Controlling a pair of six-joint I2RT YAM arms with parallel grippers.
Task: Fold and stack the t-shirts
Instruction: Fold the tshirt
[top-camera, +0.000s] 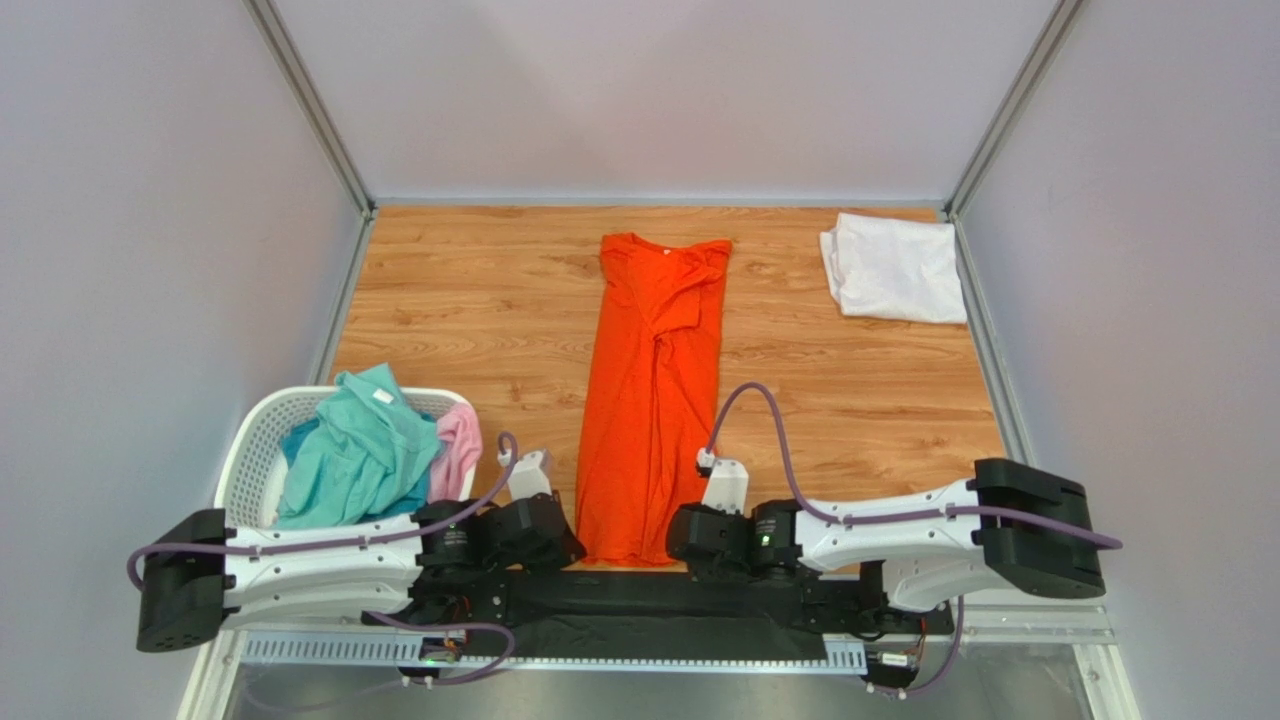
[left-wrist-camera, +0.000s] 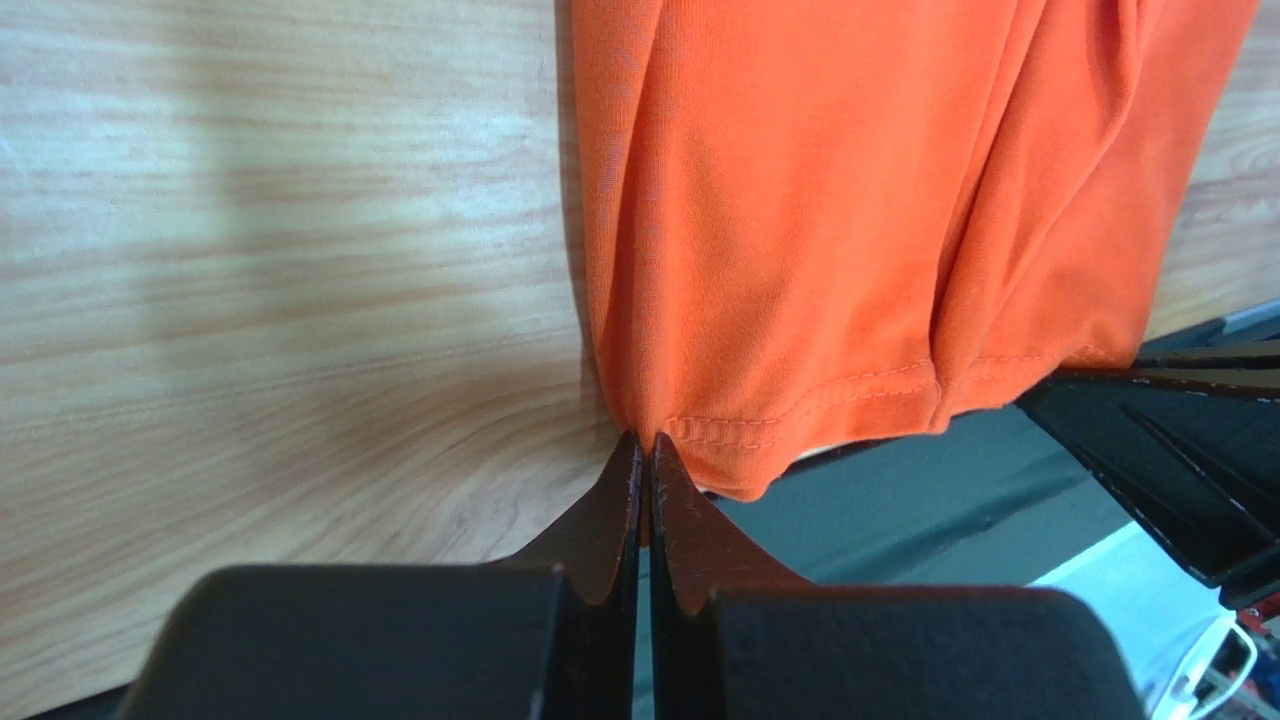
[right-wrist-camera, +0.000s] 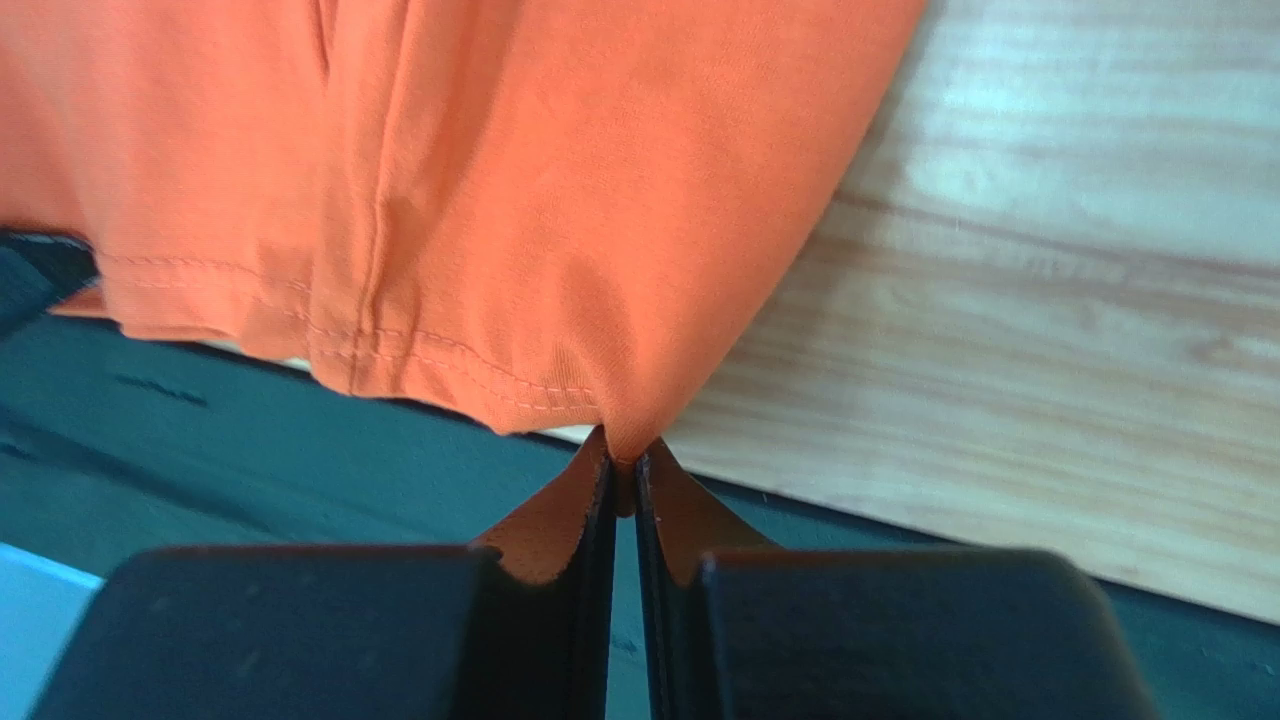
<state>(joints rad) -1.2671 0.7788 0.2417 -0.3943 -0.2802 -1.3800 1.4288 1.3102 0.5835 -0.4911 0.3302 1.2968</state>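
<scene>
Bottom centre: my forearms are lying inward, left gripper (left-wrist-camera: 646, 450) and right gripper (right-wrist-camera: 624, 458) each pinching an orange t-shirt (top-camera: 654, 390) hem corner.

From above, the left arm (top-camera: 301, 558) covers the near rim of the laundry basket (top-camera: 245, 458) and the lower parts of the teal t-shirt (top-camera: 358, 450) and pink t-shirt (top-camera: 460, 450). Too little shows of a blue scrap (top-camera: 299, 440) beside them to tell, perhaps another shirt. Both wrist views cut the orange t-shirt (left-wrist-camera: 842, 225) off at the top edge, and its hem corners vanish between the pressed-together fingers of the left gripper (left-wrist-camera: 646, 450) and right gripper (right-wrist-camera: 621, 458).
</scene>
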